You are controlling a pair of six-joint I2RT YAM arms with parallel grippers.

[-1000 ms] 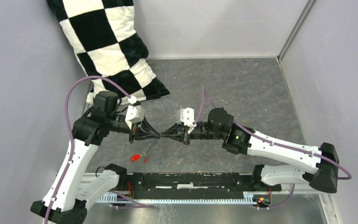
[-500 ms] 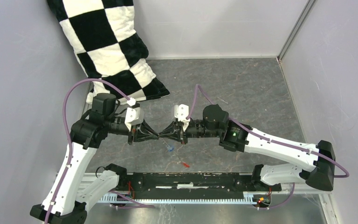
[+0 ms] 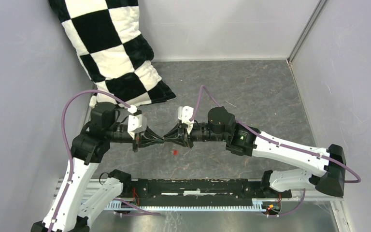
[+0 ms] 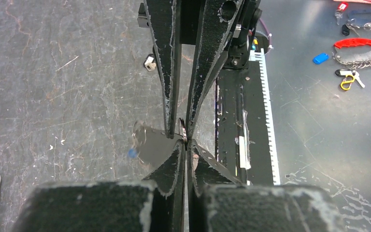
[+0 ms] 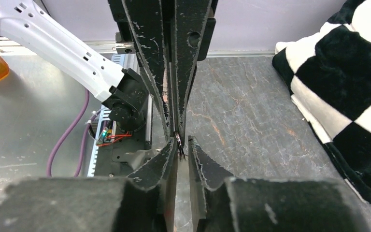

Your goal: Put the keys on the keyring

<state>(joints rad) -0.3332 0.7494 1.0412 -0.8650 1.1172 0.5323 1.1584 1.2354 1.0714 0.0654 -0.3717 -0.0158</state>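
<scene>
My two grippers meet tip to tip above the middle of the floor. The left gripper is shut on the edge of the thin grey keyring. The right gripper stands slightly open around the same wire, which lies against its left finger, with a gap on the other side. A small red key shows just below the tips. I cannot tell whether it hangs or lies on the floor. A blurred blue-headed key shows left of my left fingertips.
A black-and-white checked pillow leans in the far left corner. Grey walls close in both sides and the back. The black mounting rail runs along the near edge. Loose coloured tags and keys lie beyond it.
Both arms have shifted a little to the left, still tip to tip. The left jaws have stayed shut and the right jaws have parted slightly. The coloured keys below have swung about.
</scene>
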